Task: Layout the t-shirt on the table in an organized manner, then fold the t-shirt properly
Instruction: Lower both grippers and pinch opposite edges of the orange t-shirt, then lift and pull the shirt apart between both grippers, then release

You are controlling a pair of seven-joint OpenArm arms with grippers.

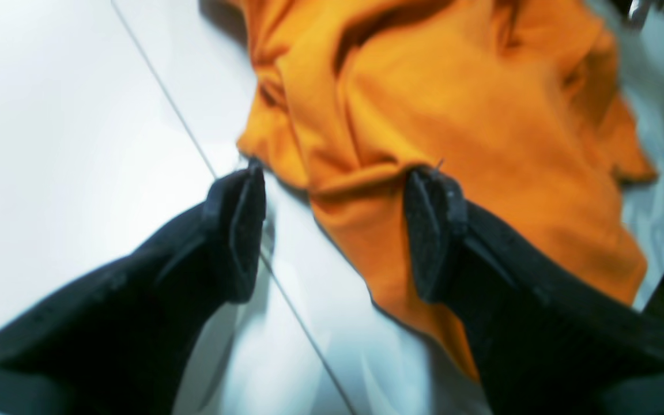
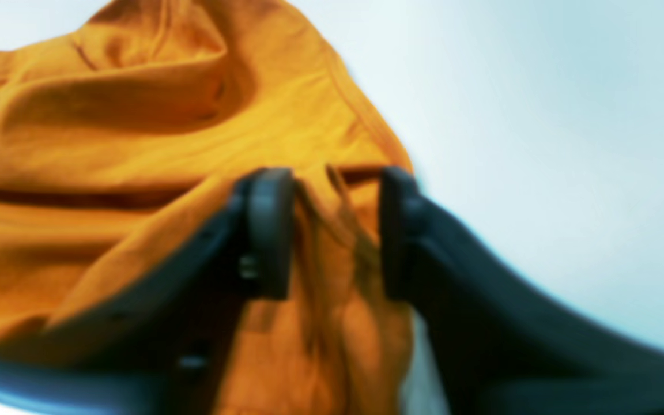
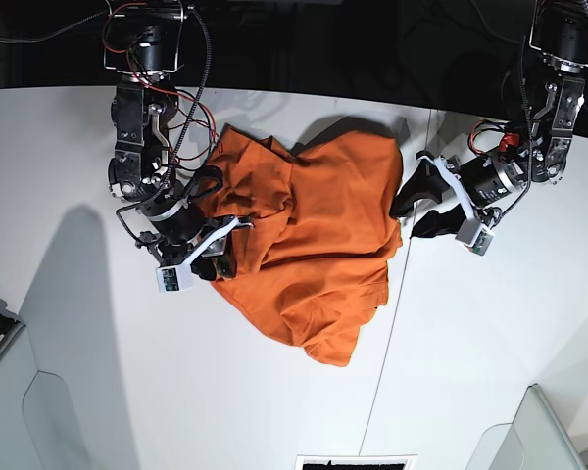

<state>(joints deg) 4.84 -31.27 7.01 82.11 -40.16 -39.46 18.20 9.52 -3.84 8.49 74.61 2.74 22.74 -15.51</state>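
The orange t-shirt lies crumpled and rumpled in the middle of the white table. My right gripper is at the shirt's left edge. In the blurred right wrist view the right gripper has its fingers closed in on a pleated fold of the t-shirt, and the cloth fills the gap between them. My left gripper stands open at the shirt's right edge. In the left wrist view the left gripper straddles a rolled hem of the t-shirt, one finger on bare table.
A thin dark seam crosses the table just right of the shirt and shows as a seam line under the left gripper. Translucent bins stand at the front right corner and the front left edge.
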